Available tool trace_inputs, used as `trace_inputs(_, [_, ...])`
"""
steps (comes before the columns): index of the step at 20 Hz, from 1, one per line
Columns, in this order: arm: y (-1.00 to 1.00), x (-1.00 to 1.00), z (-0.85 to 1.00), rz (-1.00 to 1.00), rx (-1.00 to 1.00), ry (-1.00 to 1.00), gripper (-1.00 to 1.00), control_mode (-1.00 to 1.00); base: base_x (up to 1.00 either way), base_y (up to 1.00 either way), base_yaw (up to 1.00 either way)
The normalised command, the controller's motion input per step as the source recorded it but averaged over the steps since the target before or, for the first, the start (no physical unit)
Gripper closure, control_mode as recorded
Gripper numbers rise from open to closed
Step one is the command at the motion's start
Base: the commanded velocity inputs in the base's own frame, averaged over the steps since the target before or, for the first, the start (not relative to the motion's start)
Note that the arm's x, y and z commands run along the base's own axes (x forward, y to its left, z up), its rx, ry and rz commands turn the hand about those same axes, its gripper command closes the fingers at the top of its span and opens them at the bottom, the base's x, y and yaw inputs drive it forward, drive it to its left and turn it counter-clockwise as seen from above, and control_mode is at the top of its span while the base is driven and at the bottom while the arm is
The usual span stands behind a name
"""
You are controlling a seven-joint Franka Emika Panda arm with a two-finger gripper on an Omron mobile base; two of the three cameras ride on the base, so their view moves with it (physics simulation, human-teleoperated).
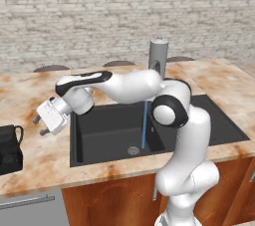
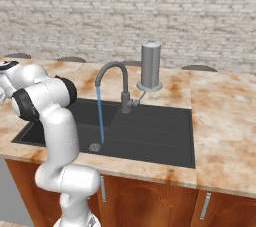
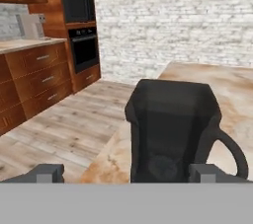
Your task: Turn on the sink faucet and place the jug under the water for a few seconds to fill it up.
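Note:
The black boxy jug (image 1: 10, 148) stands on the marble counter at the far left, its loop handle on the side toward the sink. My gripper (image 1: 41, 126) hovers just right of it, pointing at it with its fingers spread open and nothing between them. In the hand view the jug (image 3: 173, 129) stands close ahead, framed by both fingertips (image 3: 47, 172), with its handle off to the right. The grey gooseneck sink faucet (image 2: 117, 78) is running: a thin blue stream of water (image 2: 100, 116) falls into the black sink (image 2: 150, 136) near the drain (image 2: 94, 146).
A tall plain grey cylinder (image 2: 150, 66) stands on the counter behind the faucet. My arm reaches left across the basin (image 1: 109, 130). The counter's front edge drops to a wooden floor (image 3: 54, 134) beside the jug, with cabinets and an oven beyond.

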Motion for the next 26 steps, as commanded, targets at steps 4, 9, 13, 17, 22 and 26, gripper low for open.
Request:
trace_inputs(4, [0.04, 0.19, -0.19, 0.0, -0.02, 0.0, -1.0, -1.0, 0.0, 0.0, 0.0])
trace_inputs(9, [0.12, 0.16, -0.16, 0.0, -0.02, 0.0, -1.0, -1.0, 0.0, 0.0, 0.0])
trace_inputs(13, [0.35, 0.11, -0.14, 0.0, -0.03, 0.0, -1.0, -1.0, 0.0, 0.0, 0.0])
trace_inputs(17, [0.36, 0.02, -0.15, 0.0, -0.04, 0.0, -1.0, -1.0, 0.0, 0.0, 0.0])
trace_inputs(22, [0.16, 0.09, -0.05, 0.0, -0.01, 0.0, -1.0, -1.0, 0.0, 0.0, 0.0])
trace_inputs(26, [0.0, 0.15, 0.0, 0.0, 0.0, 0.0, -1.0, -1.0, 0.0, 0.0, 0.0])
